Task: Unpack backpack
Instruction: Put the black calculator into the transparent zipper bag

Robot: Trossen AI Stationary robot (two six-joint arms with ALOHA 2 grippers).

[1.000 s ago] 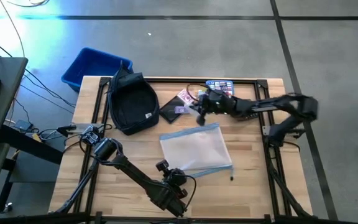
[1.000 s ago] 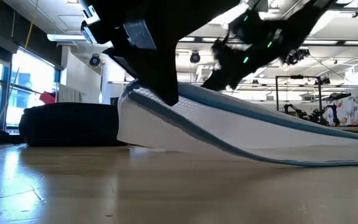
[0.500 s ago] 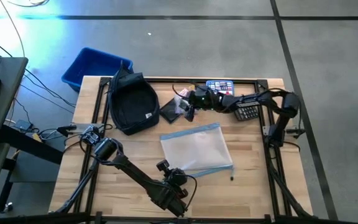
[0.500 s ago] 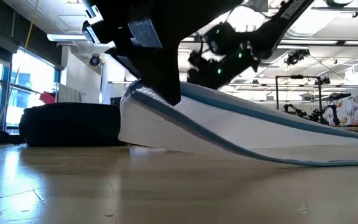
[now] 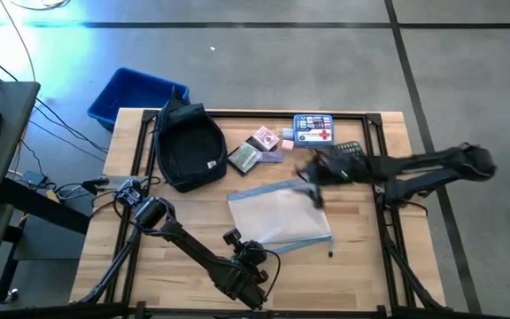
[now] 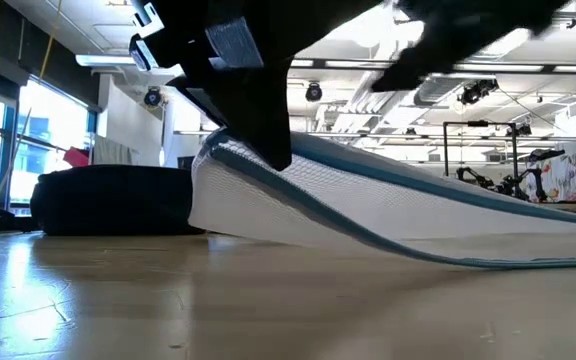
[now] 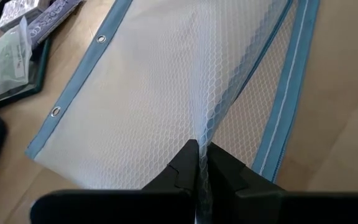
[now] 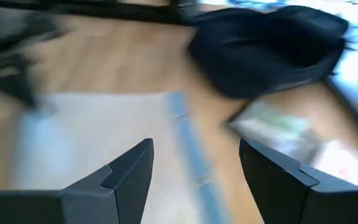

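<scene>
One backpack (image 5: pixel 187 146), one mesh pouch (image 5: pixel 281 211)

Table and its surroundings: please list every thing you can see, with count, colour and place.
backpack: one, dark navy, far left of table.
mesh pouch: one, white with blue edging, table centre.
black case: one, beside the backpack, under a small packet.
pink packet: one, far edge.
first-aid box: one, blue and white, far edge.
bin: one, bright blue, on floor beyond table.
left claw: pinching the mesh pouch.
right claw: open, above the pouch.

Bright ceiling strip lights, glare on tabletop, right wrist view motion-blurred
</scene>
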